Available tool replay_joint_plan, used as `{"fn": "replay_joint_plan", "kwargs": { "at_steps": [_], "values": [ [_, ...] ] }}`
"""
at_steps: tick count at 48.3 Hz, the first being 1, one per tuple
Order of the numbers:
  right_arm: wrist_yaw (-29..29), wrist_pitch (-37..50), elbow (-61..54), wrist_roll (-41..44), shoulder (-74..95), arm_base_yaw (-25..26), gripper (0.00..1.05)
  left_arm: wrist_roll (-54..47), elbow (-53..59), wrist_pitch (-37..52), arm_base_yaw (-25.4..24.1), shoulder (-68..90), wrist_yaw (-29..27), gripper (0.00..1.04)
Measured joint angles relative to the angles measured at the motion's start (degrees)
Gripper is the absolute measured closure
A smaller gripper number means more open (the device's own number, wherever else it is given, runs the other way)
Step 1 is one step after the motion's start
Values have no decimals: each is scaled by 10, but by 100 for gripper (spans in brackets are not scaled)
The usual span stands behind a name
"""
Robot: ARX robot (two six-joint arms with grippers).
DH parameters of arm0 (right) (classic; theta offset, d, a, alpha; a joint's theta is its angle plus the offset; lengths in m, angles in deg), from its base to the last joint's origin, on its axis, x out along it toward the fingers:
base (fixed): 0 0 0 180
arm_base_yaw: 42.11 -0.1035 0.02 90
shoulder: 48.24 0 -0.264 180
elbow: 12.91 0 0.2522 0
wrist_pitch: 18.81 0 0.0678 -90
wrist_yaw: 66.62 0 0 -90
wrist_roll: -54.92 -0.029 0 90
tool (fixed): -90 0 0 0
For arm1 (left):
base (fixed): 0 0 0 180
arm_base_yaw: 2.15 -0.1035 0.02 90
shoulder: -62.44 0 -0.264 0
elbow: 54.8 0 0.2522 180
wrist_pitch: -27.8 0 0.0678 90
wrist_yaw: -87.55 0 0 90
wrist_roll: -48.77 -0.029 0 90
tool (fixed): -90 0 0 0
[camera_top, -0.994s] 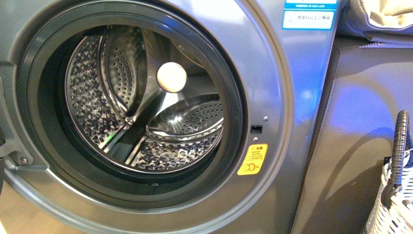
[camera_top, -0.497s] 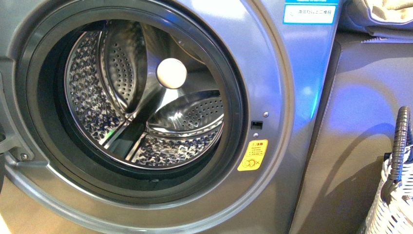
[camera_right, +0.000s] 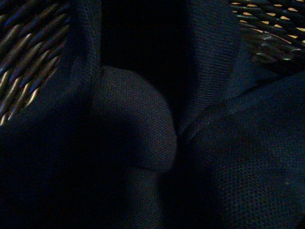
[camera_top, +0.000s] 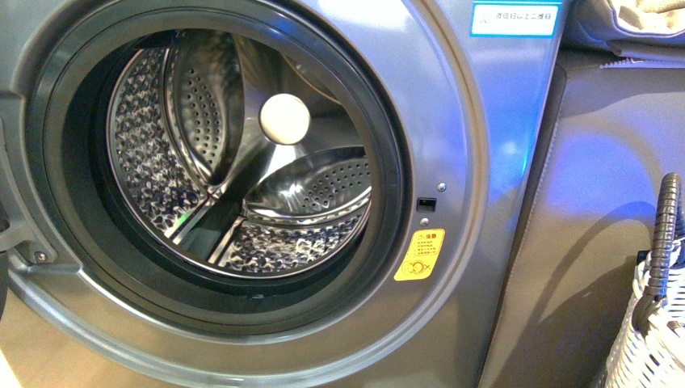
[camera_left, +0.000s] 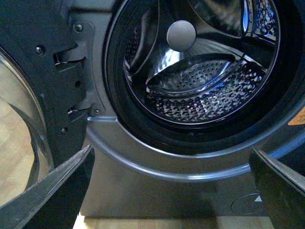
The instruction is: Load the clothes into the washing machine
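Left gripper (camera_left: 170, 149), spread wide and empty, faces the washing machine (camera_left: 143, 191); clothes (camera_right: 138, 138) fill the right wrist view.

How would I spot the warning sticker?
Find the silver-grey washing machine with its round porthole. Just right of the dark rubber gasket, low on the front panel, sits the warning sticker. It is the only yellow patch; the label higher up is white and blue.
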Motion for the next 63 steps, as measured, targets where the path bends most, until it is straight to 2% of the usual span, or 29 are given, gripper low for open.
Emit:
{"fn": "replay_joint_plan", "kwargs": {
  "at_steps": [12,19,26,36,63],
  "values": [
    [-3,10,-9,-5,0,-1,54,0,0,0,0,0,0,6],
    [4,28,-27,-18,-8,-4,79,0,0,0,0,0,0,6],
    [6,54,-59,-26,-30,-4,95,0,0,0,0,0,0,6],
    [14,127,-139,-38,-92,-3,98,0,0,0,0,0,0,6],
    [10,131,-154,-37,-94,-3,98,0,0,0,0,0,0,6]
  ]
}}
